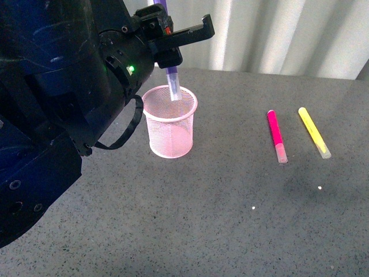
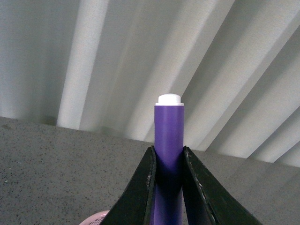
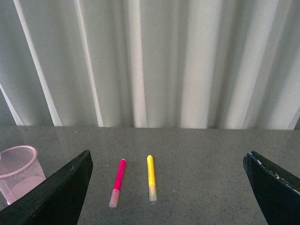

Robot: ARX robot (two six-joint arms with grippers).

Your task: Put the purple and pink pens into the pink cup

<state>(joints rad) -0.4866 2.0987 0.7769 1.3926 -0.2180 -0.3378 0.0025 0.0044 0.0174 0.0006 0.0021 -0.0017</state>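
My left gripper (image 1: 167, 43) is shut on the purple pen (image 1: 172, 81) and holds it upright over the pink cup (image 1: 169, 130), the pen's clear cap tip at the cup's mouth. In the left wrist view the purple pen (image 2: 169, 140) stands clamped between the two black fingers (image 2: 140, 192), and a bit of the cup's rim (image 2: 93, 219) shows below. The pink pen (image 1: 276, 135) lies flat on the table to the right. In the right wrist view my right gripper (image 3: 168, 197) is open and empty, with the pink pen (image 3: 118, 180) and the pink cup (image 3: 18, 171) ahead of it.
A yellow marker (image 1: 313, 131) lies on the table just right of the pink pen; it also shows in the right wrist view (image 3: 151, 177). The grey speckled table (image 1: 230, 219) ends at a white curtain (image 1: 277, 34) at the back.
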